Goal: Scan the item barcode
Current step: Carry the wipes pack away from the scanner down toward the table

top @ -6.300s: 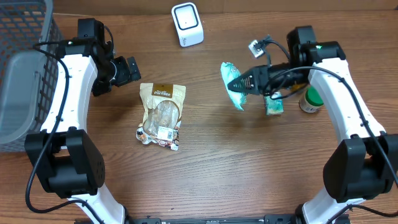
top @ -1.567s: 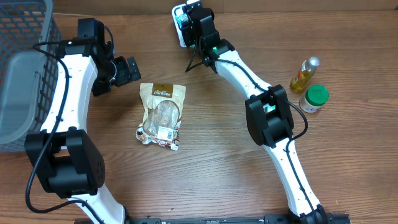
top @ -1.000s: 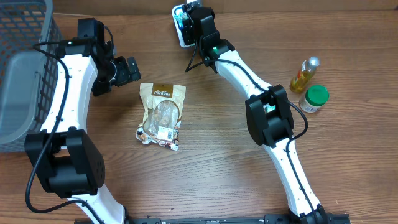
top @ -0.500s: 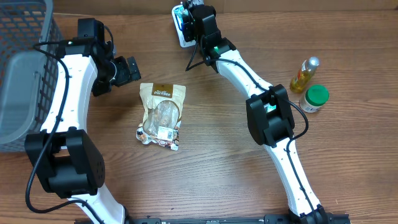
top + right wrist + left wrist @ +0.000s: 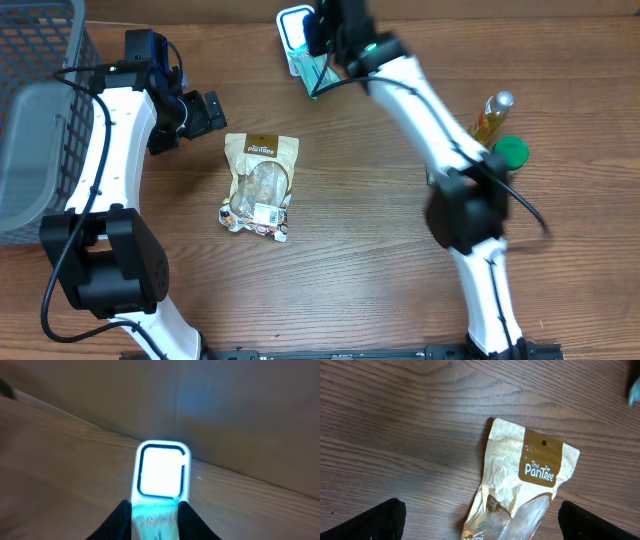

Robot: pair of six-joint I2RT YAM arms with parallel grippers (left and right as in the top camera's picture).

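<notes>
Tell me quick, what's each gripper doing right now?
Left gripper: open, holding nothing.
Right gripper: shut on the teal packet, facing the lit scanner.

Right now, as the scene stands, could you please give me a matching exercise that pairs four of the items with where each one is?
Things:
1. snack pouch
2. teal packet
3. green-lidded jar
4. wire basket

Places:
A. at the table's left edge
B. in the right gripper, in front of the scanner
C. lying flat on the table near the middle
D. standing beside the yellow bottle

Pairs: 1-C, 2-B, 3-D, 4-A
</notes>
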